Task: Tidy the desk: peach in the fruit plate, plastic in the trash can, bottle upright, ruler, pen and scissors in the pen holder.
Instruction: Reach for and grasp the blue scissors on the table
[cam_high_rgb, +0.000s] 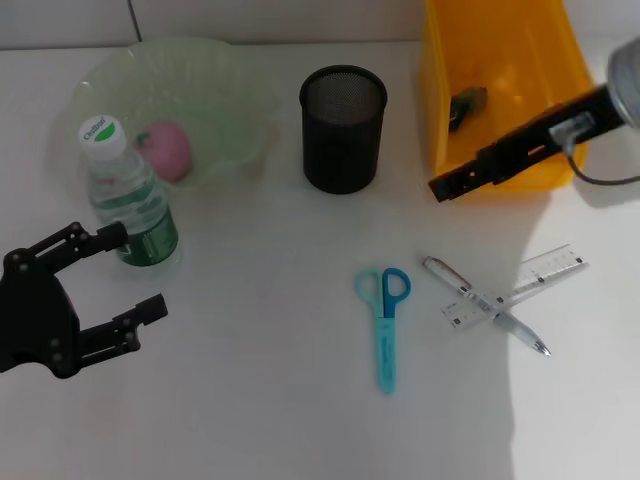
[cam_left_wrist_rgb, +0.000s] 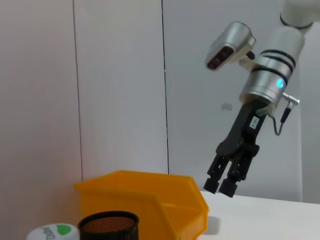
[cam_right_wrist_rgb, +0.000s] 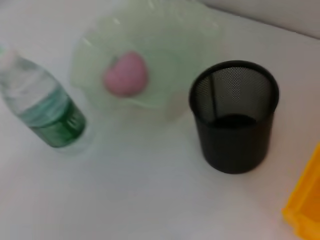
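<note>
Already the pink peach (cam_high_rgb: 167, 150) lies inside the pale green translucent fruit plate (cam_high_rgb: 235, 110) at the table's far left corner, and the clear plastic water bottle (cam_high_rgb: 128, 195) with its green label and white cap stands upright just in front of that plate, its base touching the white table (cam_high_rgb: 250, 400). The black mesh pen holder (cam_high_rgb: 343, 128) stands near the middle of the far edge, with nothing visible inside it. To its right the yellow plastic bin (cam_high_rgb: 500, 60) holds one dark, crumpled scrap (cam_high_rgb: 466, 104) too small to identify. Nearer the front, the blue-handled scissors (cam_high_rgb: 384, 320) lie flat with blades closed, and to their right a silver pen (cam_high_rgb: 485, 305) crosses a clear ruler (cam_high_rgb: 515, 287), the two touching. The left gripper (cam_high_rgb: 125, 275) hovers at the left edge just in front of the bottle, jaws spread and empty. The right gripper (cam_high_rgb: 440, 188) hangs over the bin's front wall, jaws pressed together, its arm cut off at the right edge.
</note>
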